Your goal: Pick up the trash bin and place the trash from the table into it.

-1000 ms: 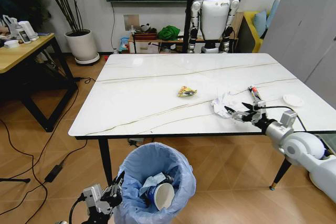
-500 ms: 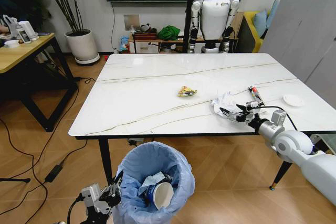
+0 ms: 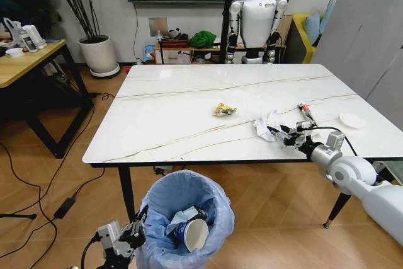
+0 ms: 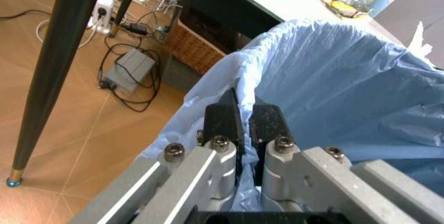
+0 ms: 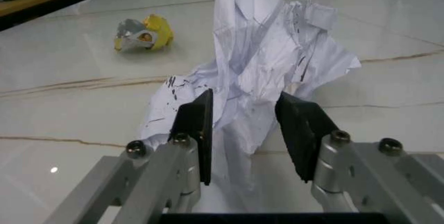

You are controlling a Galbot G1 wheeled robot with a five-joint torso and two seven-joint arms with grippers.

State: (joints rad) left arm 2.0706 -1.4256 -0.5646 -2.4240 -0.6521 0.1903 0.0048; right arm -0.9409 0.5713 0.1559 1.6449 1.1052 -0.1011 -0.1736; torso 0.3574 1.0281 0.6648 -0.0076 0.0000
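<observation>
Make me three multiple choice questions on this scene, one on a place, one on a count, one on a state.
1. Where does the yellow wrapper lie?
A. mid table
B. in the bin
C. on the floor

2. How many cups show inside the trash bin?
A. none
B. one
C. three

3. How does the right pincer stand?
A. shut on nothing
B. open around the crumpled paper
C. holding a tube

Answers: 1 A, it sits on the table. 2 B, one blue cup. 3 B, its fingers straddle the paper.
</observation>
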